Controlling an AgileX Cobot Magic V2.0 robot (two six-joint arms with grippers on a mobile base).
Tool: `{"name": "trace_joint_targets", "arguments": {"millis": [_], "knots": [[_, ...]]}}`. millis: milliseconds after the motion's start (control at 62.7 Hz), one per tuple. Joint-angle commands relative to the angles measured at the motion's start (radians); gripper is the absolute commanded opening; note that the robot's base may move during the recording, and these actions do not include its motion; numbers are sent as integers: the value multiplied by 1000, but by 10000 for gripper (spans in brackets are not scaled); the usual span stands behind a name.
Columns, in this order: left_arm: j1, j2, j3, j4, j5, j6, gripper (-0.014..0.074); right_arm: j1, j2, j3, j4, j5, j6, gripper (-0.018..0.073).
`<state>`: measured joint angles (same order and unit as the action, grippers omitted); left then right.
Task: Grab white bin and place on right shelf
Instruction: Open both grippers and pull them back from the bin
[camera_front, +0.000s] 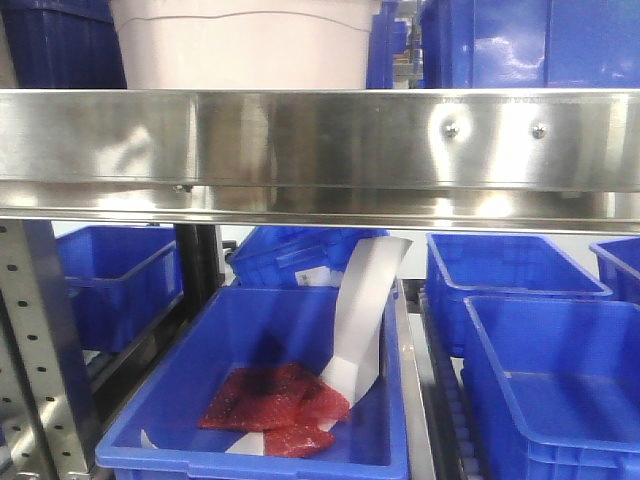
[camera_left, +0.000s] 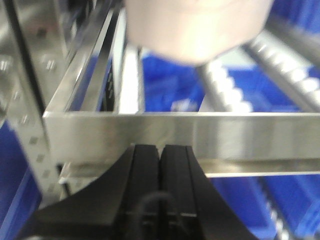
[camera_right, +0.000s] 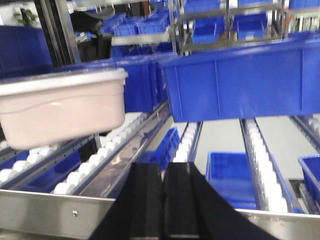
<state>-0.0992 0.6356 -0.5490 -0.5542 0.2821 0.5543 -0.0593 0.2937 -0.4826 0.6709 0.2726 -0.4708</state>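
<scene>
The white bin (camera_front: 240, 45), pale pinkish-white with a wavy ridge, rests on the steel shelf behind its broad front rail (camera_front: 320, 140). It shows blurred at the top of the left wrist view (camera_left: 197, 27), and at the left of the right wrist view (camera_right: 60, 112), lidded, on the white rollers. My left gripper (camera_left: 161, 150) is shut and empty, just in front of the rail (camera_left: 200, 137) and below the bin. My right gripper (camera_right: 162, 170) is shut and empty at the rail (camera_right: 45, 212), to the right of the bin.
Large blue bins (camera_front: 530, 40) stand on the same shelf right of the white bin; one looms near in the right wrist view (camera_right: 240, 77). Below, several blue bins, one (camera_front: 270, 400) holding red packets and a white paper. A perforated grey upright (camera_front: 35, 340) stands left.
</scene>
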Motion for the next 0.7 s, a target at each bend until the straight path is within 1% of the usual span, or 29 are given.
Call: {"name": "trace_joint_targets", "arguments": {"millis": [0, 96, 176, 686], "knots": [[-41, -86, 7, -27, -126, 7, -117, -4, -18, -24, 11, -79, 3, 69], [-56, -158, 24, -27, -121, 7, -117, -4, -22, -24, 12, -78, 3, 69], [-56, -195, 23, -27, -102, 7, -117, -4, -22, -24, 12, -70, 3, 69], [-56, -203, 23, -27, -94, 7, -117, -4, -22, -24, 12, -69, 3, 69]]}}
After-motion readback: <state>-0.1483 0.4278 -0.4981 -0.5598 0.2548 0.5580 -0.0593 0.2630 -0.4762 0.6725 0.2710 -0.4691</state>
